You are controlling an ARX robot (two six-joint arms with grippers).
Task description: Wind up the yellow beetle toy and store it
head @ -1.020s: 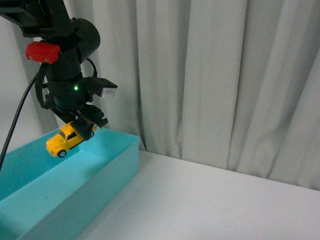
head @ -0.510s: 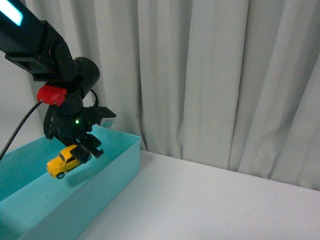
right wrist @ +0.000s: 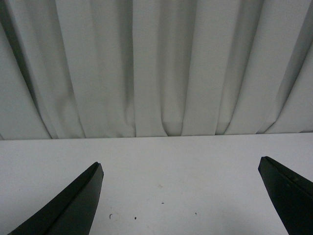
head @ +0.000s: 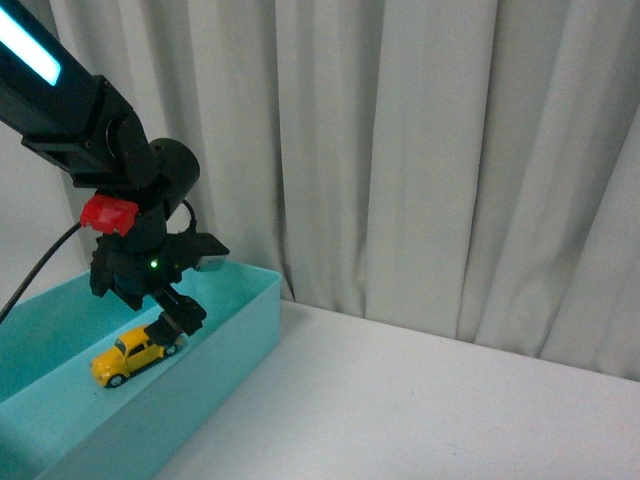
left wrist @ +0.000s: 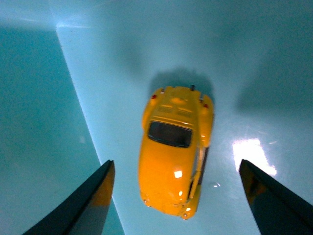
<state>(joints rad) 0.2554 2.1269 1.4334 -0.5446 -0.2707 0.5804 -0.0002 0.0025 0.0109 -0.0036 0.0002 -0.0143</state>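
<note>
The yellow beetle toy (head: 130, 356) rests on its wheels on the floor of the teal box (head: 235, 325), near the box's far right corner. My left gripper (head: 172, 322) hangs open just above the toy's rear, touching nothing. From the left wrist view the yellow beetle toy (left wrist: 175, 149) lies free on the teal floor, between the spread fingers (left wrist: 88, 200), and my left gripper (left wrist: 181, 203) holds nothing. My right gripper (right wrist: 183, 196) is open over bare white tabletop, seen only in the right wrist view.
The white table (head: 420, 400) spreads right of the box. A pleated white curtain (head: 430, 150) closes off the back. A black cable (head: 30, 275) runs down from the left arm beside the box.
The left arm came down into the teal box with the toy, then its jaws opened. The toy now sits on the box floor instead of hanging from the gripper.
</note>
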